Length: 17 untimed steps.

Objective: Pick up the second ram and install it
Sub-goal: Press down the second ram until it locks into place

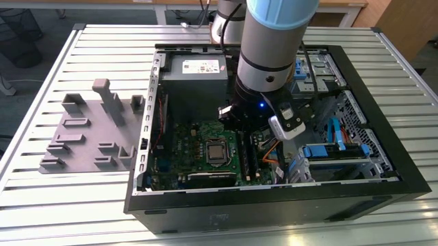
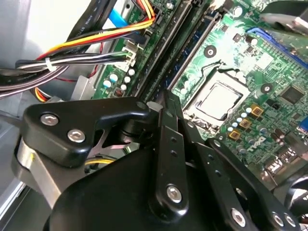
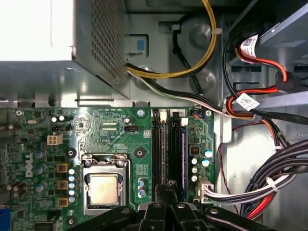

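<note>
The black metal gripper (image 2: 166, 103) hangs inside the open black computer case (image 1: 383, 169), its fingers drawn together with nothing visible between them, tips directly above the memory slots. The long, thin blue-green second ram (image 3: 176, 151) sits upright in a slot of the large green motherboard (image 3: 108, 132), beside the square silver processor (image 3: 103, 188). Farther off, the grey plastic holder block (image 1: 92, 133) rests on the slatted table (image 1: 41, 205).

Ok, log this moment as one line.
claw: inside PC case, low over memory slots beside CPU socket | grey holder blocks: outside case
</note>
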Each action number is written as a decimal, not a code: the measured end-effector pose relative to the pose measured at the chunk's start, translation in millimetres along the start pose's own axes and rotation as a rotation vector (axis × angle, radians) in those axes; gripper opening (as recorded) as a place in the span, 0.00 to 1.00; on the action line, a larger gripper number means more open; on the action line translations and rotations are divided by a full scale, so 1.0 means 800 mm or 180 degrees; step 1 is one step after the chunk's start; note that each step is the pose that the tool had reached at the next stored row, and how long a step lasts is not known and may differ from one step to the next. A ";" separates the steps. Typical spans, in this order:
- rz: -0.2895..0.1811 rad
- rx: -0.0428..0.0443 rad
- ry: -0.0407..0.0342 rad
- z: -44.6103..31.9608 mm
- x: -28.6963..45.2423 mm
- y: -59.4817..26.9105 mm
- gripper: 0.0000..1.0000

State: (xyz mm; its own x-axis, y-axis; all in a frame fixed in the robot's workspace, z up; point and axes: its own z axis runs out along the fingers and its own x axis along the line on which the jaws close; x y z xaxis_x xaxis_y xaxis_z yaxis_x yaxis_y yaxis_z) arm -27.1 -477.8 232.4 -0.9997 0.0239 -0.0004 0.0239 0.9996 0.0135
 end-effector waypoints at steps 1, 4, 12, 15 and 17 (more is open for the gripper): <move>0.0000 -0.0001 0.0000 0.0023 0.0000 0.000 0.11; 0.0001 -0.0001 0.0000 0.0089 -0.0002 0.000 0.11; 0.0000 0.0002 0.0001 0.0152 -0.0007 0.000 0.11; 0.0001 0.0000 0.0000 0.0188 -0.0008 0.000 0.11; 0.0000 0.0003 0.0001 0.0209 -0.0007 0.000 0.11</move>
State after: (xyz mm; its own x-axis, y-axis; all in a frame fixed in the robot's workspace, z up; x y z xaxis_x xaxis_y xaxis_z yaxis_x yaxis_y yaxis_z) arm -26.5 -477.9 215.7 -0.9997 0.0241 -0.0001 0.0241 0.9996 0.0127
